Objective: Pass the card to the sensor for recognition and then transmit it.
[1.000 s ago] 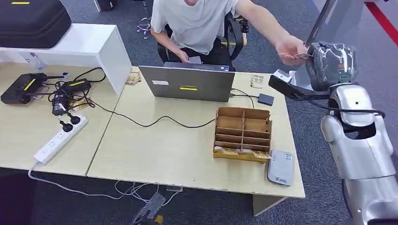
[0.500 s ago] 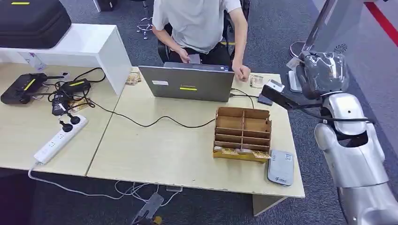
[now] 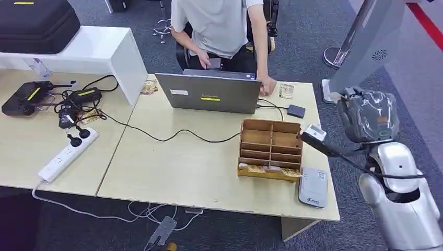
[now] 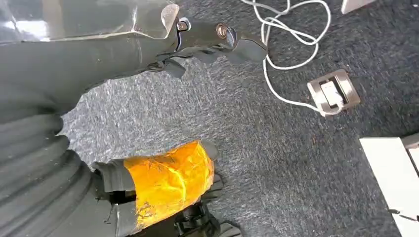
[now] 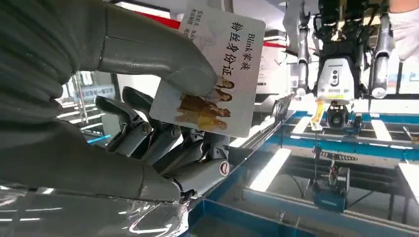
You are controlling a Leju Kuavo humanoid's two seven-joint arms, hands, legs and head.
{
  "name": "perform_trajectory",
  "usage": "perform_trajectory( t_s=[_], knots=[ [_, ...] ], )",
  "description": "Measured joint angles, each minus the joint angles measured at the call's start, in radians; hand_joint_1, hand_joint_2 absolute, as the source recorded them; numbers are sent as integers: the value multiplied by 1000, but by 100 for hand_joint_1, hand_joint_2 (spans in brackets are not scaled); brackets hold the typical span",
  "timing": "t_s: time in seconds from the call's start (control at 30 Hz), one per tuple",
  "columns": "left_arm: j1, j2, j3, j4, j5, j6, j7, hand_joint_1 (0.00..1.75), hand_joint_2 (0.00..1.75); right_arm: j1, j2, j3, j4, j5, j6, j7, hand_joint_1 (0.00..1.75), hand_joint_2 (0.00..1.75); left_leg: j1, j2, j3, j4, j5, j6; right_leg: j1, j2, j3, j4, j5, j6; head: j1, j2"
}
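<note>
Right robot hand [image 5: 163, 128] dropped from upper right to right-centre of frame, thumb and fingers pinching the card [image 5: 217, 74]. Person's hand now rests by the laptop [image 3: 209, 94] on the worktop [image 3: 172, 162]. Left robot hand [image 4: 168, 182]: can't tell. Card reader [image 3: 313, 187] at lower right.

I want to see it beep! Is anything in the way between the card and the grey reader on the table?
Nothing visible blocks it. The right hand holds the card beside the table, and the grey reader lies uncovered near the front edge, next to the cardboard organizer.
</note>
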Motion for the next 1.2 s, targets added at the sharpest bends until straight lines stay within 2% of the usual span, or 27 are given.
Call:
perform_trajectory(
  t_s=[0.13,0.37,0.53,0.73,0.97,1.2],
  knots=[
    [0,0,20,0,2,2,0,0,175,129,-17,-56,-73,21,-40,-21,175,175,0,1,-1,0,-1,0,0,1,-1,0,0,0,0,0],
    [-1,0,36,0,-2,6,7,0,175,213,-23,-109,-120,29,-44,-31,175,175,0,2,0,0,-1,0,0,1,0,0,0,0,0,0],
    [-1,0,44,0,-5,11,8,0,175,298,-21,-136,-122,45,-83,-39,175,175,0,2,0,0,-1,0,0,1,0,0,0,0,0,0],
    [-2,0,48,0,-10,16,9,0,175,377,8,-137,-108,79,-98,-55,175,175,0,2,-1,0,-1,0,0,1,-1,0,0,0,0,0],
    [-2,-1,52,0,-19,18,10,0,175,403,54,-127,-44,109,-111,-50,175,175,0,2,0,0,-1,0,0,2,0,0,0,0,0,0],
    [-2,-1,53,0,-19,18,10,0,175,408,67,-123,-23,113,-113,-47,175,175,0,2,0,0,-1,0,0,2,0,0,0,0,0,0]
  ],
)
